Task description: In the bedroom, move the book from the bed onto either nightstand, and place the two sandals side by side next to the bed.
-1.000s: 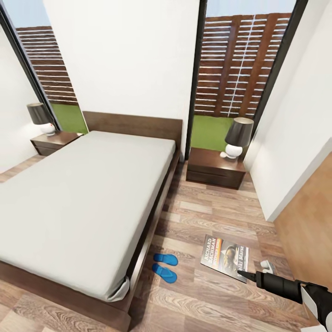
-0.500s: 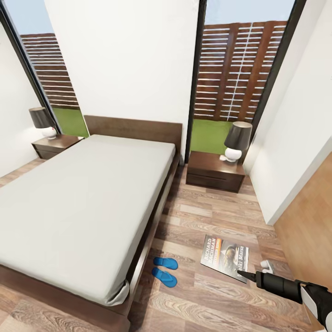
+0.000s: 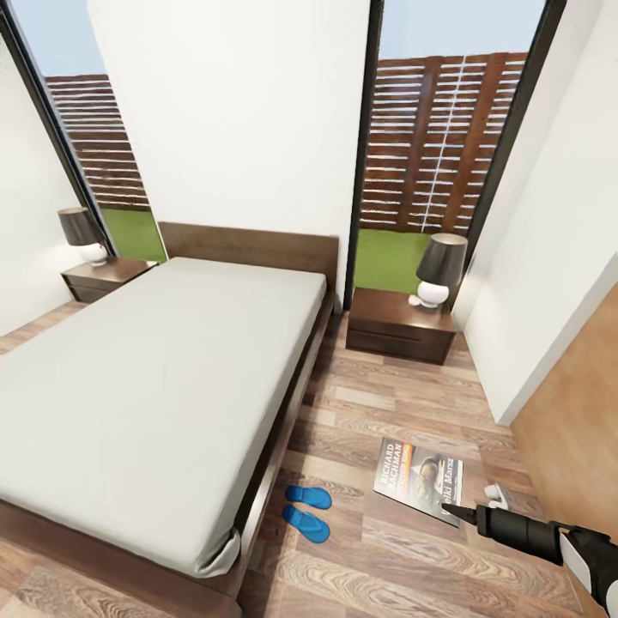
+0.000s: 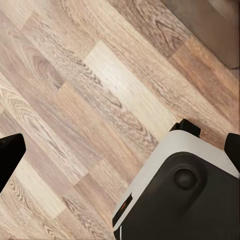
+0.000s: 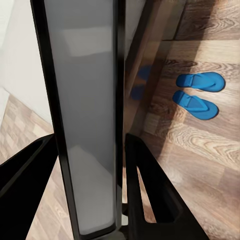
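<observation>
Bed (image 3: 163, 378): large, grey mattress bare, dark frame; occupies the room's left half.

Nightstand, near (image 3: 399, 324): at the bed's right of the headboard, carrying a lamp (image 3: 439, 268) on its right portion; the left part of its top looks free. A second nightstand (image 3: 107, 279) stands at the far side, also with a lamp.

Book (image 3: 419, 477): held off the floor by one corner in the right hand (image 3: 455, 513), cover facing up, hanging out beyond the fingertips. In the right wrist view the hand (image 5: 85, 200) is clamped on the thin edge of the book.

Sandals (image 3: 307, 510): two, blue, on the floor side by side, just beside the bed's foot corner; this part appears settled.

Left hand (image 4: 120, 145): over bare floor; whether its fingers are apart or together cannot be told.

Risks, judged: a corner pinch may let the book pivot or slip during travel; a careless approach could knock the lamp; the base could roll over the sandals.
</observation>
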Controlling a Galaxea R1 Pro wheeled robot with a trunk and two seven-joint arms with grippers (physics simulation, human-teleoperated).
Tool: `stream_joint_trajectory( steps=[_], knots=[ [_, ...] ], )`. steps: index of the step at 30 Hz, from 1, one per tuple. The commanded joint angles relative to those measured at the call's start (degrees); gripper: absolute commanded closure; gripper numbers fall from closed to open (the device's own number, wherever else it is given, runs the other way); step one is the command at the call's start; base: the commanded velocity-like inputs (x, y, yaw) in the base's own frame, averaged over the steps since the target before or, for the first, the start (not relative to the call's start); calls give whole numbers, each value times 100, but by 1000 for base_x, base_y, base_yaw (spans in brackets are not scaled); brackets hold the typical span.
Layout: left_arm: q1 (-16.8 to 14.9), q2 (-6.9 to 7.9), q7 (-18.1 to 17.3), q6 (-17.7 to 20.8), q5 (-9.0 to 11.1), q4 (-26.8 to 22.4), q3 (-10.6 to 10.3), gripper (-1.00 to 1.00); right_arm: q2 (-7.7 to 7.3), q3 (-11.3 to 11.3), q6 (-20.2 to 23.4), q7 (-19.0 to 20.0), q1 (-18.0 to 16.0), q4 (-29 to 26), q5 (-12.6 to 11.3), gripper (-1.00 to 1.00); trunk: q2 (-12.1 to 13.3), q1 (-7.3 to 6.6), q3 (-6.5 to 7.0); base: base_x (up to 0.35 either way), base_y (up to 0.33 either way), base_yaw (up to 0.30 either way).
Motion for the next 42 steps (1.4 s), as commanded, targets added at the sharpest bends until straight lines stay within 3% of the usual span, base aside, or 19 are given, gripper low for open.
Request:
stream_joint_trajectory(
  steps=[1,42],
  knots=[
    [-4,-1,-4,-31,43,4,7,-100,2,-35,60,24,-5,-1,16,100,-9,3,0,0,0,0],
    [89,-9,-32,-60,37,4,-6,-100,1,-33,60,24,-5,-1,16,100,-9,3,388,0,0,0]
  ],
)
